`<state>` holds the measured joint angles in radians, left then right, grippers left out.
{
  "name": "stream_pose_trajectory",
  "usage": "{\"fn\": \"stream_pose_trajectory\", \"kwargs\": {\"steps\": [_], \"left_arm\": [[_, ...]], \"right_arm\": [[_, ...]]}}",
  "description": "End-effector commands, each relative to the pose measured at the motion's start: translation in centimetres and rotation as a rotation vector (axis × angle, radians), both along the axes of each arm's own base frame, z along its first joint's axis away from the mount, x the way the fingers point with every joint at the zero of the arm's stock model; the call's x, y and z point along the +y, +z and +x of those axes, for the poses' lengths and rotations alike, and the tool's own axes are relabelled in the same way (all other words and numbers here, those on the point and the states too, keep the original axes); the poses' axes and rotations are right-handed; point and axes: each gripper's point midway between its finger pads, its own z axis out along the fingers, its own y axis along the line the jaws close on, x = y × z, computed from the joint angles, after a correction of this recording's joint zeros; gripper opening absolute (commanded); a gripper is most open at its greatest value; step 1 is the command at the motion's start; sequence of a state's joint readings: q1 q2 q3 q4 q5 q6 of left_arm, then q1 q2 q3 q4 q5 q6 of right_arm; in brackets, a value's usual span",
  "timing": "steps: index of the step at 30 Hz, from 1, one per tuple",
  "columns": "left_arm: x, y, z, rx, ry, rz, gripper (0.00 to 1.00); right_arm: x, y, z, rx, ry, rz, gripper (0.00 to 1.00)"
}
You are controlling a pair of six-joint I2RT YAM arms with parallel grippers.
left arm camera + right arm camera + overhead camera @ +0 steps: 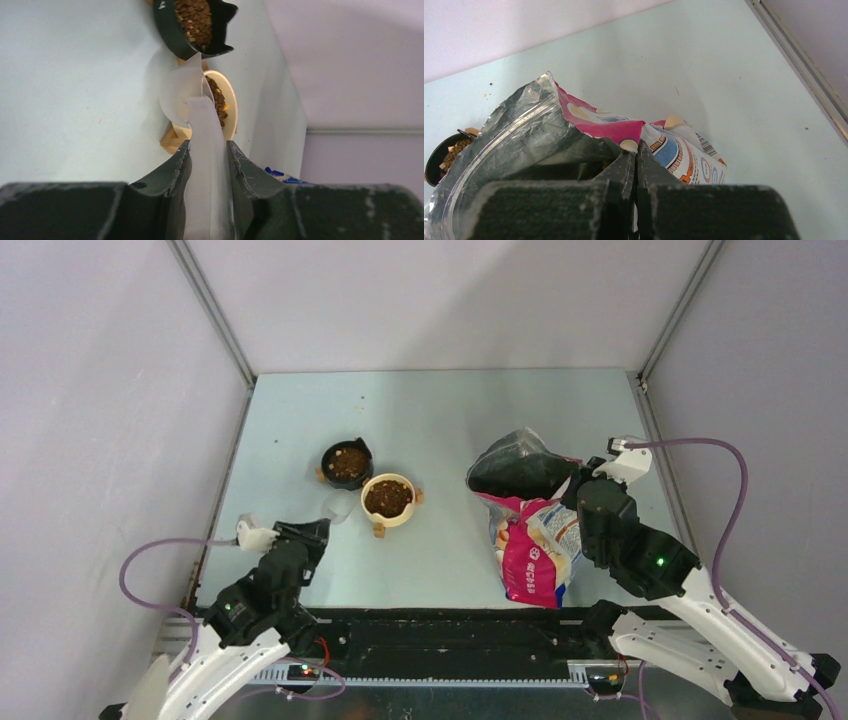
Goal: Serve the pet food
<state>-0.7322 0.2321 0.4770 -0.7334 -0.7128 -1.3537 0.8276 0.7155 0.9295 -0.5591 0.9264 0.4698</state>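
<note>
L gripper (207, 150): clamped on scoop (182, 92); scoop covers pt of cream bowl (231, 107).
R gripper (636, 159): pinching bag (534, 130) rim; inside too dark.
Pet food (388, 498): in cream bowl, black bowl (327, 456).

pet food (388, 498) in two bowls (411, 502), bag (535, 550) to their right

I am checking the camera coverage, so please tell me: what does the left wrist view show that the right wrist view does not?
Only the left wrist view: the left gripper shut on the clear scoop, and the cream bowl holding pet food. Only the right wrist view: the right gripper shut on the rim of the open bag, with its silver lining. Both: the black bowl with pet food in it, the table, and a part of the bag.
</note>
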Motion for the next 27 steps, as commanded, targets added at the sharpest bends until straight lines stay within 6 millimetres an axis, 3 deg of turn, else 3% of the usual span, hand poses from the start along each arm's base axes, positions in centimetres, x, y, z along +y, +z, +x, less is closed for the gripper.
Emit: {"fn": "stream_pose_trajectory", "kwargs": {"steps": [1,6,10,14,22,27], "left_arm": [[1.8,-0.8,0.2,-0.015,0.172,-0.151,0.11],[1.6,-3.8,0.7,0.082,0.19,-0.051,0.2],[1.0,-5.3,1.0,0.141,0.193,-0.019,0.21],[0.8,-6.4,0.9,0.177,0.202,-0.027,0.28],[0.2,-9.6,0.2,0.206,0.193,-0.118,0.61],[0.7,-9.3,-0.4,0.212,0.205,-0.126,0.82]], "right_arm": [[0.5,0.5,0.6,-0.017,-0.006,0.034,0.0],[0.6,0.4,0.6,-0.016,-0.003,0.035,0.0],[0.4,0.6,0.5,-0.02,-0.007,0.042,0.0],[0.3,0.5,0.5,-0.019,-0.009,0.039,0.0],[0.4,0.5,0.5,-0.017,-0.013,0.043,0.0],[0.3,0.4,0.5,-0.017,-0.014,0.045,0.0]]}}
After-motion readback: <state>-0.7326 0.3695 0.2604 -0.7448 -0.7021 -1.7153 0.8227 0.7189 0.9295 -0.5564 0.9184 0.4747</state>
